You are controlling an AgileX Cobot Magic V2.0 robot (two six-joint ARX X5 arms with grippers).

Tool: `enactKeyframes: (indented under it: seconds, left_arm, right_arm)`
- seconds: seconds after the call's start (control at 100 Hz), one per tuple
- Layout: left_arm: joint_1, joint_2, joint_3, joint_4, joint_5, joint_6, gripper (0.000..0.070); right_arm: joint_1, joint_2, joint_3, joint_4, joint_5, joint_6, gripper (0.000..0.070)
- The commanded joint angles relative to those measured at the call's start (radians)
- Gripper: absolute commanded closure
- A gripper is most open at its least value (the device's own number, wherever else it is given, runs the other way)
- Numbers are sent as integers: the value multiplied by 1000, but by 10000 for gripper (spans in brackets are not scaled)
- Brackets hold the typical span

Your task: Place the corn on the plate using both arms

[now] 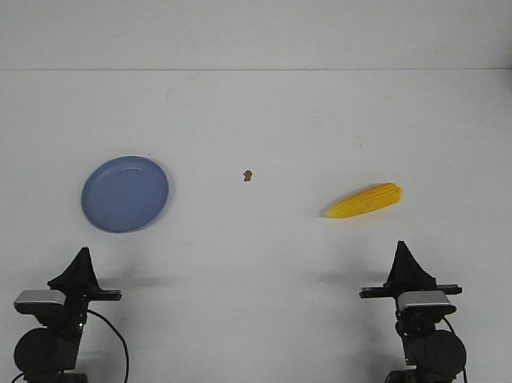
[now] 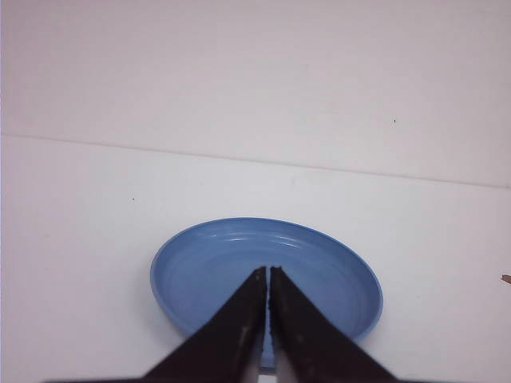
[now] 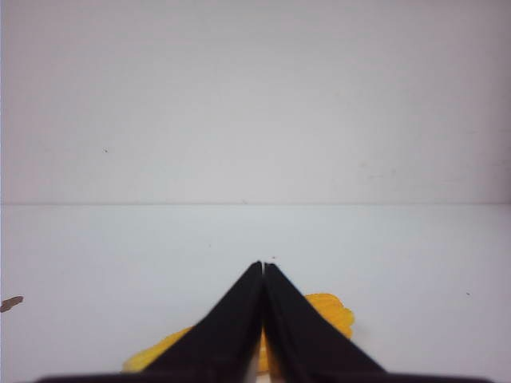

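Note:
The yellow corn [image 1: 365, 200] lies on the white table at the right, tapered end toward the left. The blue plate [image 1: 124, 194] sits at the left, with nothing on it. My left gripper [image 1: 84, 257] is shut and empty, at the near edge, short of the plate; the left wrist view shows its tips [image 2: 267, 271] in front of the plate [image 2: 319, 263]. My right gripper [image 1: 402, 249] is shut and empty, at the near edge, short of the corn; in the right wrist view its tips [image 3: 263, 265] hide the middle of the corn [image 3: 331, 311].
A tiny brown speck [image 1: 248, 175] lies on the table between plate and corn; it also shows in the right wrist view [image 3: 11, 303]. The table's far edge [image 1: 260, 70] meets a white wall.

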Motion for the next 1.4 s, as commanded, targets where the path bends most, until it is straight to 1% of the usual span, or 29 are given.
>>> enactKeyframes:
  seconds: [0.0, 0.09, 0.15, 0.22, 0.27, 0.39, 0.49, 0.59, 0.68, 0.77, 0.87, 0.96, 1.24, 1.28, 1.3, 1.33, 1.36, 1.39]
  left_arm:
    - [0, -1, -5, 10, 2, 2, 685]
    - [0, -1, 26, -2, 5, -2, 685]
    - [0, 3, 63, -33, 26, -6, 685]
    - [0, 22, 123, -94, 31, -6, 685]
    - [0, 46, 173, -144, 31, -6, 685]
    - [0, 138, 312, -265, 27, -4, 685]
    - [0, 256, 459, -380, 27, -6, 685]
    - [0, 396, 624, -505, 27, -4, 685]
    - [0, 533, 772, -619, 27, 8, 685]
    - [0, 643, 883, -713, 27, 31, 685]
    - [0, 750, 981, -803, 28, 32, 685]
    - [-1, 812, 1025, -837, 28, 32, 685]
    - [-2, 837, 1027, -830, 32, 32, 685]
    - [-2, 836, 1027, -829, 32, 31, 682]
    - [-2, 836, 1027, -829, 32, 31, 680]
    - [-2, 836, 1028, -829, 32, 31, 662]
    - [-2, 836, 1028, -829, 32, 27, 612]
    - [-2, 836, 1028, -829, 32, 23, 530]
  right_arm:
    - [0, -2, -2, 32, 1, 7, 693]
    - [0, -2, -2, 69, 2, 9, 693]
    - [0, -2, 3, 89, -2, 24, 693]
    - [0, -2, 26, 71, -3, 54, 693]
    - [0, -2, 55, 33, -3, 72, 693]
    - [0, 18, 159, -114, -3, 86, 693]
    - [0, 70, 285, -298, -3, 86, 693]
    - [0, 163, 421, -469, -3, 84, 693]
    - [0, 270, 542, -610, -3, 53, 693]
    - [0, 370, 639, -734, -3, 28, 693]
    - [0, 481, 731, -855, -5, 29, 693]
    - [0, 547, 774, -890, -6, 29, 693]
    - [0, 593, 792, -886, -5, 33, 688]
    - [0, 593, 792, -887, -5, 33, 662]
    - [0, 593, 792, -888, -5, 32, 630]
    - [0, 593, 792, -888, -5, 33, 561]
    - [0, 593, 791, -888, -5, 33, 476]
    - [0, 593, 792, -888, -5, 33, 383]
